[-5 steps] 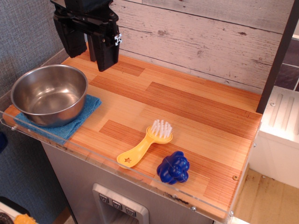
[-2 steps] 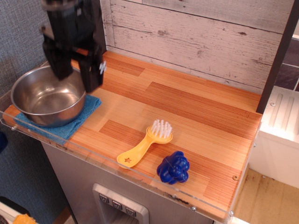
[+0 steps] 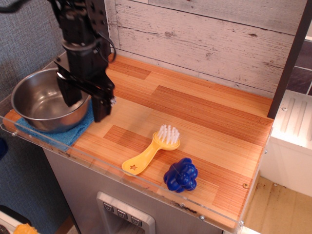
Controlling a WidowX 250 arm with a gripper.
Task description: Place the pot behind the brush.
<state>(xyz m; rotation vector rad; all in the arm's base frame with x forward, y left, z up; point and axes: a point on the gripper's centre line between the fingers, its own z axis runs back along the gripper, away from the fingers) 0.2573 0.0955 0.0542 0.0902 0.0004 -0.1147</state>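
gripper [image 3: 87,101] astride the near-right rim of the pot [image 3: 41,100], fingers spread and nothing pinched yet.

pot sits at the left edge of the bench, on a blue cloth [image 3: 73,129] near the front-left corner; one finger hangs inside the bowl, the other outside its wall, over the cloth. the brush [image 3: 152,150] lies near the front edge around the middle, bristles toward the back wall, with a blue knobby toy [image 3: 181,175] just beside its right. the bare wood behind the brush looks open for the pot. likely risks: the rim is thin, curved and shiny, so a shallow pinch could let the pot tilt or slip out on lifting; the outer finger might snag the cloth and drag it along; a low carry could knock the brush.
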